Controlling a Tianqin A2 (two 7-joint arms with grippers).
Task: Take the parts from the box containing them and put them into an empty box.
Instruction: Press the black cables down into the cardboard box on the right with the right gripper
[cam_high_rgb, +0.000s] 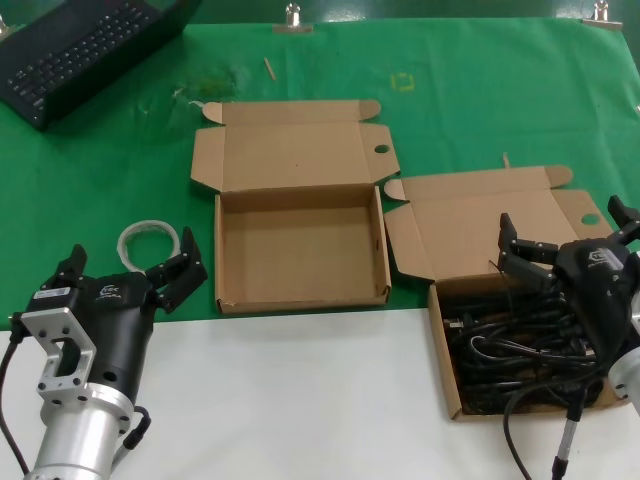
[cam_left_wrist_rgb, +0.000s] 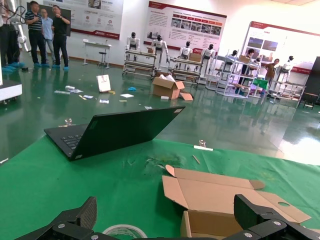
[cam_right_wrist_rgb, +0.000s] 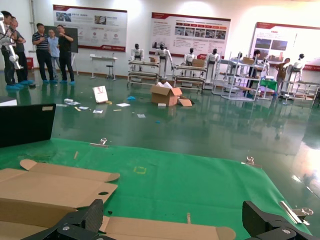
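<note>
The empty box (cam_high_rgb: 300, 250) lies open on the green cloth in the middle, its lid folded back. It also shows in the left wrist view (cam_left_wrist_rgb: 220, 197). The box containing the parts (cam_high_rgb: 470, 225) lies open at the right, holding a tangle of black power cords (cam_high_rgb: 500, 345). My right gripper (cam_high_rgb: 568, 230) is open and hovers over the far side of that box, empty. In the right wrist view (cam_right_wrist_rgb: 175, 224) it looks out over that box's lid (cam_right_wrist_rgb: 160, 231). My left gripper (cam_high_rgb: 128, 262) is open and empty, left of the empty box; it also shows in the left wrist view (cam_left_wrist_rgb: 167, 221).
A whitish roll of tape (cam_high_rgb: 148, 240) lies just beyond my left gripper. A black laptop (cam_high_rgb: 80, 45) stands at the far left. Metal clips (cam_high_rgb: 293, 18) hold the cloth's far edge. A white tabletop (cam_high_rgb: 300, 400) runs along the front.
</note>
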